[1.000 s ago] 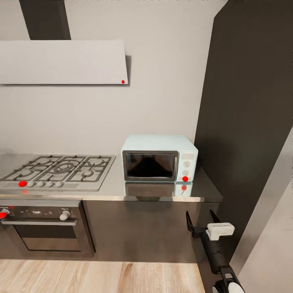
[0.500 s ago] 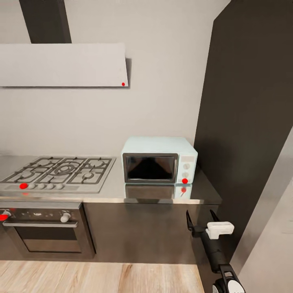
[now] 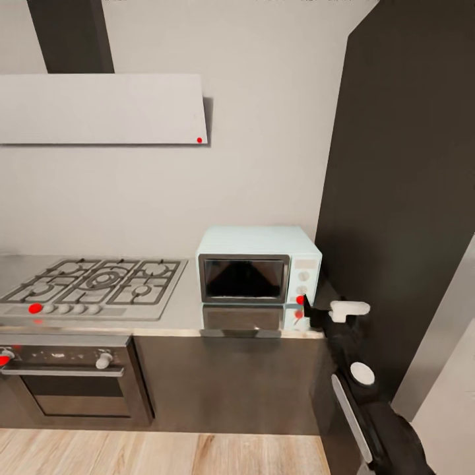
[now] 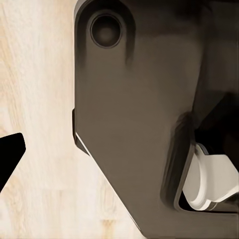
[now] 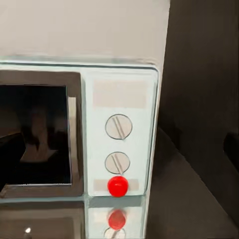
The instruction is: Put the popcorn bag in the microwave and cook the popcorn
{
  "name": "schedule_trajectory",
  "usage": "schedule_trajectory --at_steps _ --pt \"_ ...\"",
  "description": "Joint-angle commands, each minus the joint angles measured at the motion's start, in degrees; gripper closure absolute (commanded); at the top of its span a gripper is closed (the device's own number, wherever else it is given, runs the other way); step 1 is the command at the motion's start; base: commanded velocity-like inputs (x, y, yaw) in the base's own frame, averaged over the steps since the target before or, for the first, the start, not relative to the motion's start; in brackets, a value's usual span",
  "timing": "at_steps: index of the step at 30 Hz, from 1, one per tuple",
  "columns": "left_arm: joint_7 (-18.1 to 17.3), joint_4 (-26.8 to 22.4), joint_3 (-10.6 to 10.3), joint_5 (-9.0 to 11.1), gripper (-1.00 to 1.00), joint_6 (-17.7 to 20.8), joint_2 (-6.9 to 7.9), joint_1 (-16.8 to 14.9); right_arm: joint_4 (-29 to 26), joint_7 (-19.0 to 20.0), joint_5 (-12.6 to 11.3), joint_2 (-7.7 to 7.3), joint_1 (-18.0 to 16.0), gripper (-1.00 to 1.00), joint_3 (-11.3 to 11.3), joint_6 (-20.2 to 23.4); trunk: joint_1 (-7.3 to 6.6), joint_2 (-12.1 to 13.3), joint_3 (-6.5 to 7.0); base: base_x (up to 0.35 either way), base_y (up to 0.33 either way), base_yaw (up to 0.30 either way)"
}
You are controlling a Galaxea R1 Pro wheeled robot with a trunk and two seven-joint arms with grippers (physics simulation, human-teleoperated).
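Microwave (image 3: 258,274) sits on the bench (image 3: 178,310) at its right end, just left of a tall dark cabinet (image 3: 402,185) and right of the gas hob (image 3: 92,285). Door is shut; thru the dark glass only reflections show, so what's inside can't be told. In the right wrist view the microwave (image 5: 79,132) shows close up: pale blue control panel w/ two white knobs (image 5: 118,126) stacked one above the other, and a red dot (image 5: 117,185) below them, its reflection on the glossy bench beneath. Steel trim frames the door window.

Right tool (image 3: 315,311) is raised at bench-edge height, just beside the microwave's lower right corner, close to the red dot (image 3: 300,299). Only one dark finger tip is seen there plus a white block on the wrist, so can't tell if it's open or closed; nothing seen held in it. Right arm runs down to the frame's lower right.

Left wrist view: dark robot body panel (image 4: 129,114) w/ a round recess, a white part at its edge, over pale wood floor (image 4: 35,74). One black finger tip (image 4: 9,152) pokes in at the frame edge; tool state can't be told.

Oven (image 3: 72,376) is built in below the hob. White slanted hood (image 3: 99,109) hangs on the grey wall above.
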Motion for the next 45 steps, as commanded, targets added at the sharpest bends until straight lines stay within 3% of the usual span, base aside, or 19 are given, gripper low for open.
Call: schedule_trajectory --at_steps 1,4,13,25,29,32,34,37,45 --pt "-0.01 -0.07 0.38 0.04 -1.0 0.13 -0.01 -0.02 -0.08 -0.49 0.03 -0.07 -2.18 -1.0 0.17 0.84 -0.22 0.35 0.1 0.0 0.0 0.0" --pt "-0.03 -0.07 0.37 0.04 -1.0 0.13 -0.01 -0.02 -0.08 -0.56 -0.01 -0.07 -5.29 -1.0 0.19 1.59 -0.88 1.56 0.64 0.0 0.0 0.0" --pt "-0.04 -0.07 0.37 0.01 -1.0 0.13 -0.07 -0.02 0.12 -0.31 -0.21 -0.07 -5.95 -1.0 0.26 3.67 -2.85 5.17 2.25 0.133 0.06 0.0" --pt "-0.11 -0.15 0.22 -0.03 -1.0 -0.43 0.05 -0.02 2.01 -0.06 -0.18 -0.07 -5.96 -1.0 0.67 3.52 -2.85 5.17 2.25 0.094 0.017 0.0" --pt "-0.12 -0.15 0.2 -0.03 -1.0 -0.63 0.27 -0.02 8.05 -0.04 -0.14 -0.07 -5.96 -1.0 0.74 3.11 -2.85 5.17 2.25 0.133 0.0 0.0" --pt "-0.12 -0.15 0.19 -0.04 -1.0 -0.65 0.26 -0.02 15.04 0.02 -0.08 -0.07 -5.96 -1.0 0.57 1.23 -2.85 5.17 2.25 0.152 0.0 0.0" --pt "-0.12 -0.15 0.19 -0.05 -1.0 -0.66 0.25 -0.02 17.51 0.07 -0.06 -0.08 -5.96 -1.0 0.55 -2.58 -2.85 5.17 2.25 0.047 0.0 0.0" --pt "-0.12 -0.15 0.19 -0.05 -1.0 -0.66 0.25 -0.02 18.53 0.48 -0.05 -0.07 -5.96 -1.0 0.56 -5.98 -2.85 5.17 2.25 0.011 0.0 0.0" --pt "-0.12 -0.15 0.19 -0.04 -1.0 -0.64 0.27 -0.02 18.81 1.59 0.02 -0.07 -5.96 -1.0 0.56 -6.96 -2.85 5.17 2.25 0.019 0.011 0.0"
